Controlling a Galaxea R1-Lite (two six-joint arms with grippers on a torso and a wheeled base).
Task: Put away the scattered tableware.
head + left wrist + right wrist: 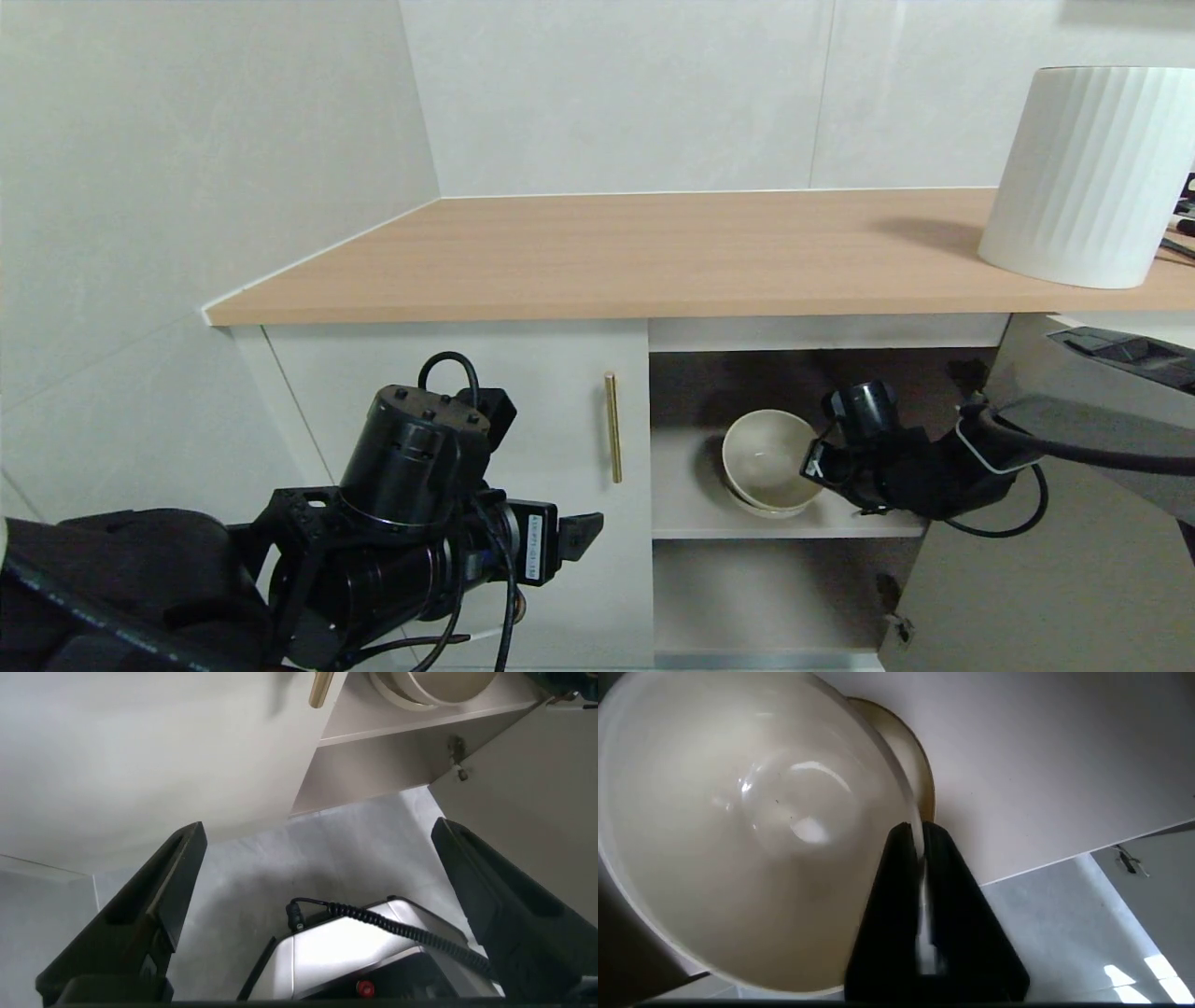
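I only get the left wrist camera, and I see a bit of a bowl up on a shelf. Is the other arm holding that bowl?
Observer: Yes. The right gripper is pinched shut on the rim of the top bowl.
Operator: Top bowl? Is there another one under it?
Observer: Yes, a second bowl sits on the shelf, and the top bowl leans tilted inside it.
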